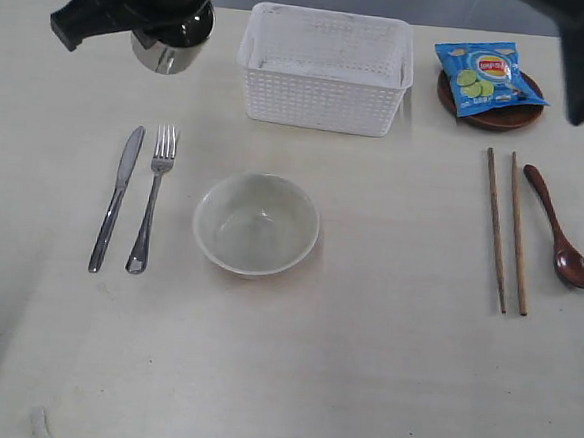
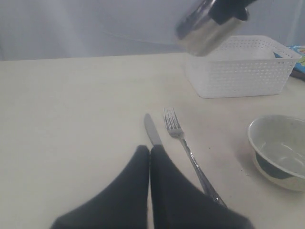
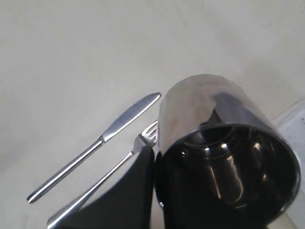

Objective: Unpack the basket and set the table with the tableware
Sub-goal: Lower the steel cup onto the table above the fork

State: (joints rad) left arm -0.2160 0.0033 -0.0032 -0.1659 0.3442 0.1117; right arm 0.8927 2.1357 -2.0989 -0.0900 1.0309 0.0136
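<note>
Surface: cream-white table [image 1: 281, 379], faint wood grain, small dark specks.
Room: pale grey backdrop [image 2: 71, 28] behind the far edge.
Centre: bowl [image 1: 257, 224], upright.
12 o'clock: basket [image 1: 323, 91].
9 o'clock: knife [image 1: 116, 197] and fork [image 1: 150, 204], side by side.
3 o'clock: 2 chopsticks [image 1: 496, 233], spoon [image 1: 574, 269] beside them.
1 o'clock: plate [image 1: 500, 115] under chip bag [image 1: 487, 79].
11 o'clock: cup [image 3: 224, 157], tilted, off the table.
Right gripper [image 3: 156, 164]: clamped on the cup's wall.
Left gripper [image 2: 149, 157]: fingers pressed together, holding nothing, over the knife.

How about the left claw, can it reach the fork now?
Probably yes. The left claw hovers shut over the knife, right beside the fork, and the held cup is farther off. It must open first.
</note>
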